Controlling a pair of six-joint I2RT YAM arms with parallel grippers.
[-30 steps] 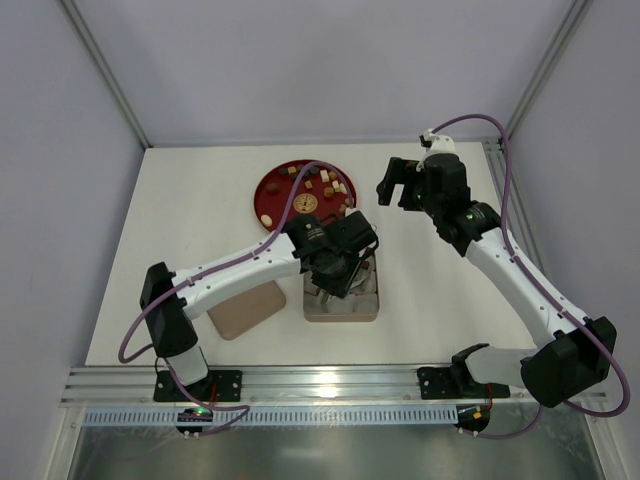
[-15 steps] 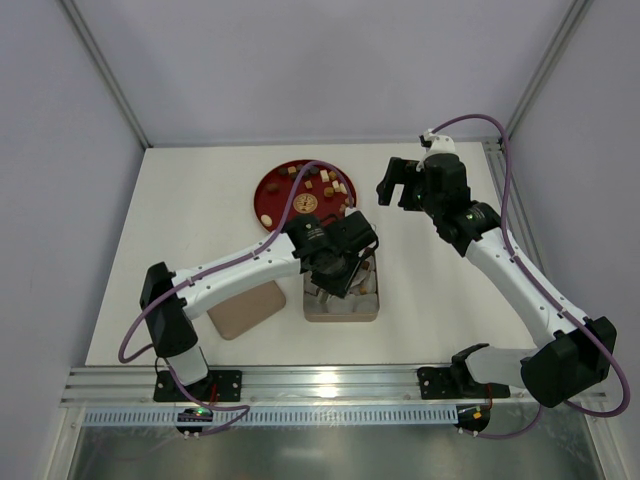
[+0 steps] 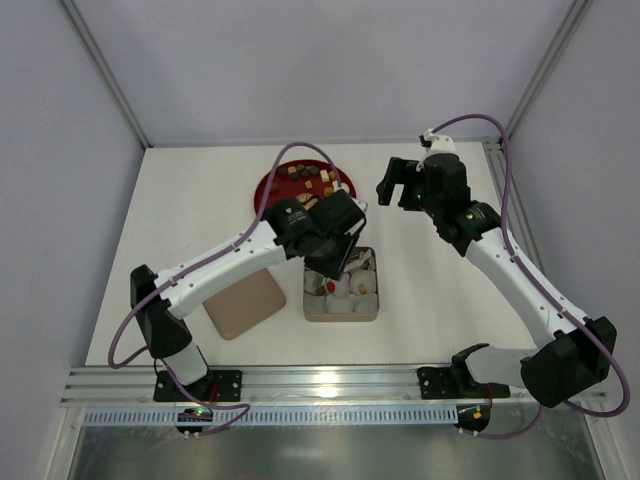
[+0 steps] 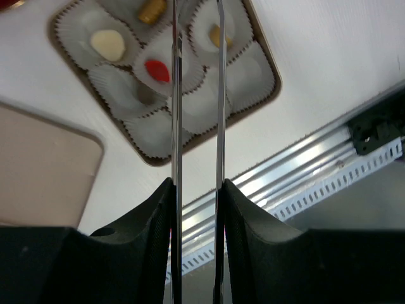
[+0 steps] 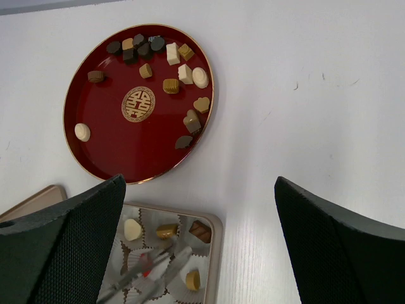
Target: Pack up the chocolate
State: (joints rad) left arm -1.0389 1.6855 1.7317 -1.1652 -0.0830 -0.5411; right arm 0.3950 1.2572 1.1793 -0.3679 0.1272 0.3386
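The left end effector (image 5: 180, 253) hung slightly parted over the box (image 5: 216, 253), the right end effector (image 3: 397, 190) spread wide near the chocolate (image 5: 169, 85).

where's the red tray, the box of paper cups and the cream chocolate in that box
red tray (image 5: 117, 149), right wrist view, bare red floor
box (image 3: 340, 318), top view, near rim
cream chocolate (image 4: 107, 43), left wrist view, its middle

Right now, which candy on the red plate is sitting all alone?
The round cream candy by the red plate's left rim, seen from the right wrist; the other chocolates crowd along the top and right side.
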